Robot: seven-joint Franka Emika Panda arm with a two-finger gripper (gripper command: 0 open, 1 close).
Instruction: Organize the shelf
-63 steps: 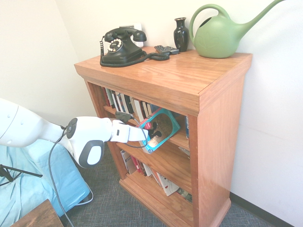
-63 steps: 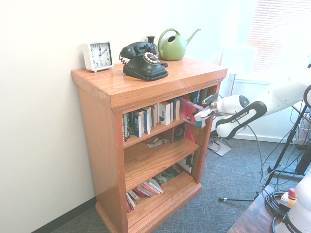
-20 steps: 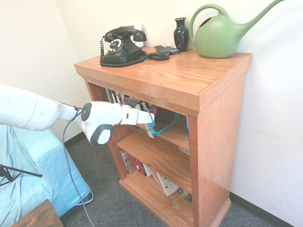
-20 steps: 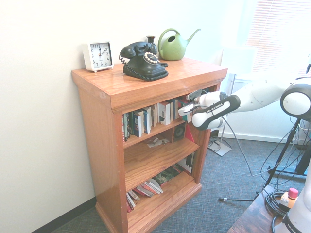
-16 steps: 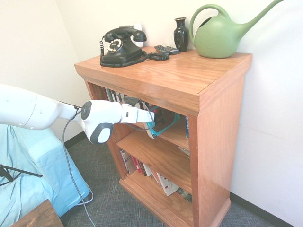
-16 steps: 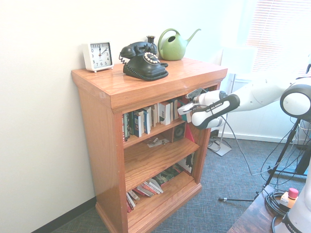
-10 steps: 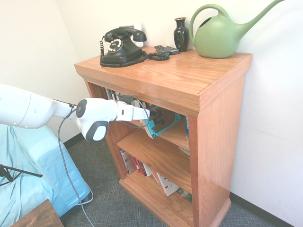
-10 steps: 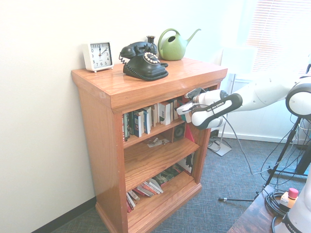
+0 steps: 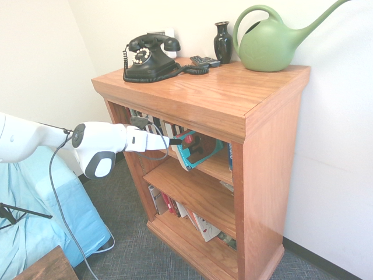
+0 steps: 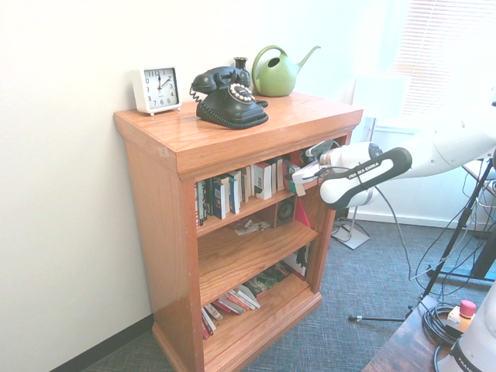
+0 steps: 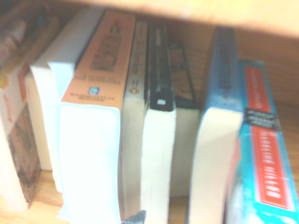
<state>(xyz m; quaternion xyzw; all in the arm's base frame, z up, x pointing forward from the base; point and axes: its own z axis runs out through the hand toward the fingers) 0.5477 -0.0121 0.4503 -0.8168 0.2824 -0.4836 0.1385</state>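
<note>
Backing my gripper [image 9: 175, 141] out toward nine o'clock, fingers unreadable; teal book [image 9: 197, 153] leans and could topple off the shelf [image 9: 256, 175].

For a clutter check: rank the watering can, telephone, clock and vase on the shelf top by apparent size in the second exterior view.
1. Telephone, though it sits nearer the camera than the can.
2. Watering can.
3. Clock.
4. Vase, mostly hidden behind the telephone.
</note>
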